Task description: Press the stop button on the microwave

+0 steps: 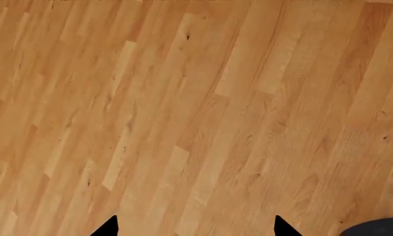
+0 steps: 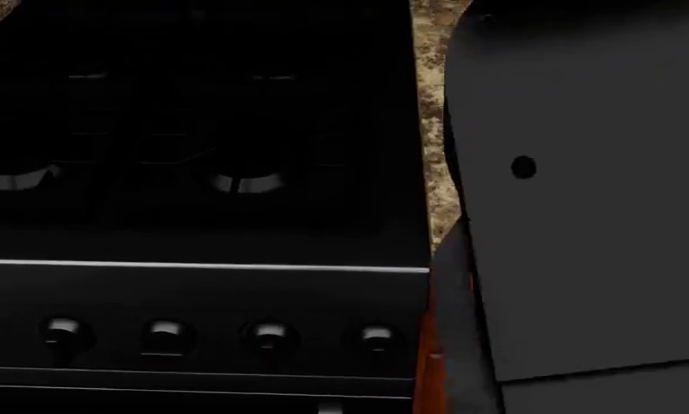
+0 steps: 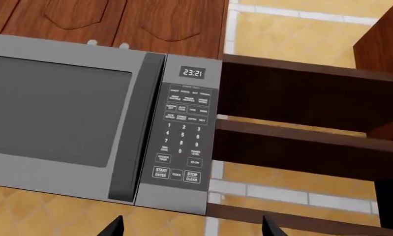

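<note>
Right gripper (image 3: 191,227) faces grey microwave (image 3: 84,123), keypad's stop button (image 3: 192,177) lowest.

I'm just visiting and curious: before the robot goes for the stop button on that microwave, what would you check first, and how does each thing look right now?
1. Microwave in the right wrist view: ok, its front panel faces the camera.
2. Stop button found: ok, bottom row of the keypad, beside the clock button.
3. Path to the button: ok, nothing lies between the right gripper and the panel.
4. Right gripper's state: open, fingertips apart; whether that suits pressing, cannot tell.
5. Head view helps: not ok, it shows only the stove and the robot's own dark arm.
6. Left gripper: ok, over the floor, holding nothing.
</note>
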Controlling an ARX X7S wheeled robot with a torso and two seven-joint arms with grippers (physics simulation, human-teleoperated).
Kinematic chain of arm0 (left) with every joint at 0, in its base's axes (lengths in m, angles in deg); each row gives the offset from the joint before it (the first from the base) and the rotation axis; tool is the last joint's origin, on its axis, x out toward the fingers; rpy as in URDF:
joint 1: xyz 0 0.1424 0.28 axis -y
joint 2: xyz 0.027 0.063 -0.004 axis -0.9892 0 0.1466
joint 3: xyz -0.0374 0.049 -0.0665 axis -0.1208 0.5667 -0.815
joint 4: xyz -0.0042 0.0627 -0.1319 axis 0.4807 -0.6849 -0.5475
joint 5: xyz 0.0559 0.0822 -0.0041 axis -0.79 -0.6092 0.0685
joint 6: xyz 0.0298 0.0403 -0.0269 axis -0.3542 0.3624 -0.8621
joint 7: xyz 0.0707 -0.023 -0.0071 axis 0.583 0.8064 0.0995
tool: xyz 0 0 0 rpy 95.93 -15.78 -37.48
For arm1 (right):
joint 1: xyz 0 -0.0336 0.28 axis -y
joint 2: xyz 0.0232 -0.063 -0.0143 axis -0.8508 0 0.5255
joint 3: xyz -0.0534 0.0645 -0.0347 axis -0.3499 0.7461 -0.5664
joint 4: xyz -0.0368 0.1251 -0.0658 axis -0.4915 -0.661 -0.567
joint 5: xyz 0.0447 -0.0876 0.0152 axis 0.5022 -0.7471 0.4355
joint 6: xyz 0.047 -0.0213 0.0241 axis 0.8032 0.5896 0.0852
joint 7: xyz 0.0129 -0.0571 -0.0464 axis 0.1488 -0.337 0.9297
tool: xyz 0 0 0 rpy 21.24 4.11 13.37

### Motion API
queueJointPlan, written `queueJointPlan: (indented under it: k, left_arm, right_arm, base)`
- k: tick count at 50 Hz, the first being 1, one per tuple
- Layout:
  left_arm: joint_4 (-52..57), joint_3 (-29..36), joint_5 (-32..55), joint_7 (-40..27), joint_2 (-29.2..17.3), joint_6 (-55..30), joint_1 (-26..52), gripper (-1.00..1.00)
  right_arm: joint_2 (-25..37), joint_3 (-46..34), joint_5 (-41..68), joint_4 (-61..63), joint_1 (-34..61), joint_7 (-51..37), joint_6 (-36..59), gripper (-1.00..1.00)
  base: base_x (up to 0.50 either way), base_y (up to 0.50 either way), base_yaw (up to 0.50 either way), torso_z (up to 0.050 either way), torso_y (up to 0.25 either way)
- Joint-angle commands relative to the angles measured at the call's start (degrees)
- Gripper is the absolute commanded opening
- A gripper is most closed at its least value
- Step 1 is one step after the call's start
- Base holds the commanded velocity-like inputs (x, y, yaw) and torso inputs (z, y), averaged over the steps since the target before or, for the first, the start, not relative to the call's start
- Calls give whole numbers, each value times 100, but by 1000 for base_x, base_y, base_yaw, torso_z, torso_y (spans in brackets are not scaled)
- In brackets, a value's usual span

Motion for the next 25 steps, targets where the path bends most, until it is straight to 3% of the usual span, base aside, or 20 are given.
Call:
queueJointPlan:
  k: [1,9,21,25]
  left_arm:
    - [-2,-2,0,0,-1,-1,0,100]
    - [-2,-2,0,0,-1,-1,0,100]
    - [-2,-2,0,0,-1,-1,0,100]
    - [-2,-2,0,0,-1,-1,0,100]
  right_arm:
    - [-37,84,299,-1548,969,-218,-357,100]
    - [-11,-20,404,-2429,1242,-319,-806,100]
    - [155,-177,358,-3093,1413,-568,-1204,100]
    - [210,-173,362,-3493,1484,-579,-1469,100]
  base:
    - [0,0,0,49,127]
    - [0,0,0,49,125]
    - [494,-40,0,49,125]
    - [0,0,0,49,125]
